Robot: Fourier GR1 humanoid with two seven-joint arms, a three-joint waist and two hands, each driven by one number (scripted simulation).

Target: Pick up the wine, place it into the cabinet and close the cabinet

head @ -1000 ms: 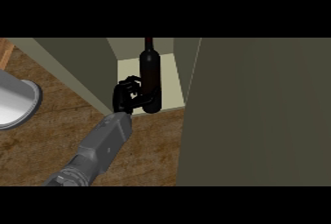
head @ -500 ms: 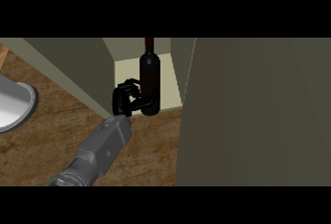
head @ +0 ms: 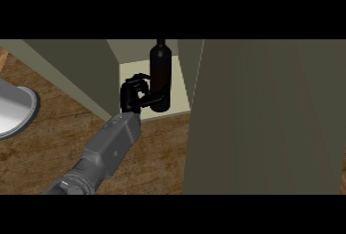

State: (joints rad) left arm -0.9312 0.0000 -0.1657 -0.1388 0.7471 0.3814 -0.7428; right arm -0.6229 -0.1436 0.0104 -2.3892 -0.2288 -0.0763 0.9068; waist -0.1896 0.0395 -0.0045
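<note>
counter [head: 40, 151]: I see brown wood, grainy, matt
cabinet [head: 263, 119]: flat olive panels, smooth, matt; pale cream floor inside
wine [head: 160, 75]: dark, glass-like, faint sheen
pot [head: 13, 112]: grey metal, brushed shine
forearm [head: 105, 153]: grey, matt, plastic-looking
hand [head: 132, 93]: black, matt

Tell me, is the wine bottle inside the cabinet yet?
Not yet. The wine bottle is held up at the cabinet's open front, with the robot hand curled round it.
</note>
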